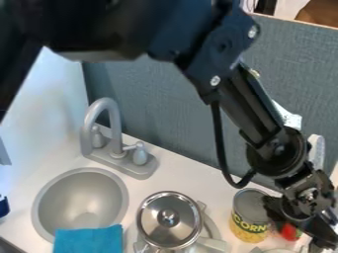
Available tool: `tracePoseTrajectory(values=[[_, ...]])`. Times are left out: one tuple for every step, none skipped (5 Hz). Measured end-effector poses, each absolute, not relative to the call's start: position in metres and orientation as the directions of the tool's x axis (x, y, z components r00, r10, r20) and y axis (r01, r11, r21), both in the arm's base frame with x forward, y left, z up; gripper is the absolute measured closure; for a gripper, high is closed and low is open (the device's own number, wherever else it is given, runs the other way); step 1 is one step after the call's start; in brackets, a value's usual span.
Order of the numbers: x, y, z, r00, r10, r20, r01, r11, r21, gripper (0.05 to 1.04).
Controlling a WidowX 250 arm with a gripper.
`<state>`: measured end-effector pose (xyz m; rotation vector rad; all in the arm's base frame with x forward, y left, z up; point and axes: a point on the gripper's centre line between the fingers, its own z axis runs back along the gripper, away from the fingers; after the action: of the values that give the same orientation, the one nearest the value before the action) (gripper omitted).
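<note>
Camera view: the black pincer [300, 231] is seen at the lower right, at the end of the arm [254, 106], which is brought in from the top left and slanted down across the scene. Whether the pincer is spread, pressed together or closed on something cannot be told. A small red object [289, 231] is seen right at the pincer, partly covered by it; whether it is gripped cannot be made out. Just left of both, a food can [249, 217] with a yellow label and a grey metal top is stood upright on the white tabletop [148, 190], its right side overlapped by the black of the pincer; whether the two are touching cannot be judged.

Farther left, a shiny metal pot [170, 242] is covered by a lid [158, 213] with a round knob at its middle. A round grey sink basin [82, 200] is set into the tabletop at the left, and a blue cloth [89, 240] is laid over its near edge. Behind the basin, a grey faucet [115, 126] with a curved spout and two handles is mounted. The back is closed off by a grey panel [158, 99].
</note>
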<state>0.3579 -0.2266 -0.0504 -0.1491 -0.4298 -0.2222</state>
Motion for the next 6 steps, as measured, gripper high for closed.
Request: tracePoseTrajectory(values=[[0.366, -0.229, -0.057, 0.887, -0.172, 0.429, 0.23, 0.969, -0.087, 0.083], [0.369, -0.227, -0.067, 0.891, -0.17, 0.421, 0.217, 0.974, -0.067, 0.083], [0.374, -0.219, -0.067, 0.892, -0.164, 0.421, 0.206, 0.977, -0.056, 0.083], [0.386, -0.198, -0.067, 0.894, -0.124, 0.431, 0.16, 0.986, -0.05, 0.083], [0.381, -0.19, -0.073, 0.901, -0.123, 0.416, 0.155, 0.987, -0.043, 0.083], [0.386, -0.176, -0.073, 0.906, -0.098, 0.412, 0.126, 0.991, -0.039, 0.083]])
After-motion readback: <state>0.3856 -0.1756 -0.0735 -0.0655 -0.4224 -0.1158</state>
